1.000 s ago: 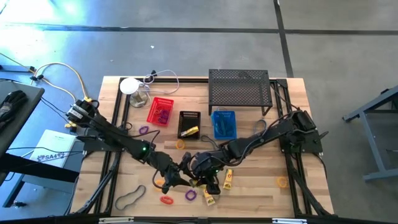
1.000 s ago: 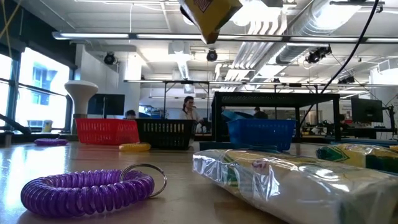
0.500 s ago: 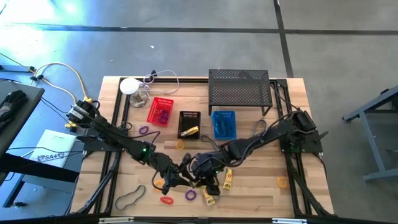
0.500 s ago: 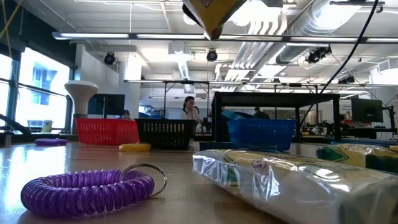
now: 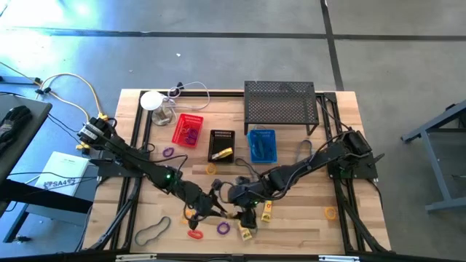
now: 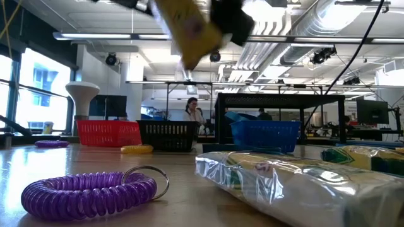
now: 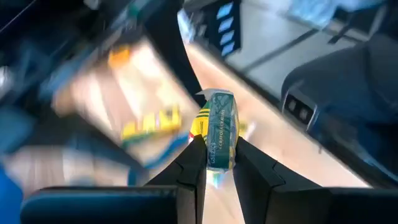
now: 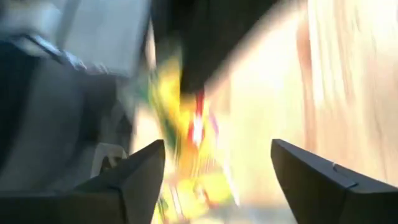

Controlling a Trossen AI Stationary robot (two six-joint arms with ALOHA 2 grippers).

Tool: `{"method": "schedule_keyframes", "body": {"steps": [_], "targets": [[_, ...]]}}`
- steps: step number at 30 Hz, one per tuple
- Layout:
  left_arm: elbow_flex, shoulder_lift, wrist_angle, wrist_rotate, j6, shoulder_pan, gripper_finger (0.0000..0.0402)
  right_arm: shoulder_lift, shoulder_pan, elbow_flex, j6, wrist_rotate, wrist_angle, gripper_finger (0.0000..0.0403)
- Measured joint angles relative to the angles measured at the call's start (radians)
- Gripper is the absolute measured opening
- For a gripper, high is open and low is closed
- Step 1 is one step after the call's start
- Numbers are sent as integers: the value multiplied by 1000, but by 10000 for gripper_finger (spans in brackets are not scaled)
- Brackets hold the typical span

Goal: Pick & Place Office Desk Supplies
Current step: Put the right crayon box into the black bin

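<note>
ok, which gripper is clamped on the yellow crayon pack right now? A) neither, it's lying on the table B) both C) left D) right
C: in the left wrist view the left gripper pinches the yellow crayon pack between its fingers, while the right gripper stands wide open with nothing between its fingers.

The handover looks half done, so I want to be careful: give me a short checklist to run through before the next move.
1. Left tool clamped on the yellow packet: ok.
2. Right tool has let go, fingers wide apart: ok.
3. Packet lifted clear of the table: ok, it hangs high in the low view.
4. Right arm clear of the left arm: not ok, both tools sit close together mid-table.
5. Black basket has room: cannot tell.
</note>
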Motion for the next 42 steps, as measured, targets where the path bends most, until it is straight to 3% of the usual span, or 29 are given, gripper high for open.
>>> {"method": "schedule_keyframes", "body": {"steps": [3,8,16,18,25,28,33,42], "targets": [[0,-36,-141,-99,-63,0,58,0,1,-1,190,42,-173,303],[0,-128,-272,-272,-124,0,58,0,30,-1,431,248,-402,311],[0,-240,-390,-725,-66,47,59,-10,142,-1,546,573,-459,307],[0,-238,-404,-731,-26,90,59,-10,163,-1,548,659,-461,307],[-2,-170,-459,-570,-21,276,59,-10,216,-2,578,863,-467,307],[-14,-157,-450,-516,-10,327,60,-10,237,-2,581,873,-471,307],[-52,-157,-446,-510,-8,379,60,-10,272,-2,603,881,-470,307],[-66,-84,-416,-515,62,385,79,-9,309,-2,694,881,-460,307]]}}
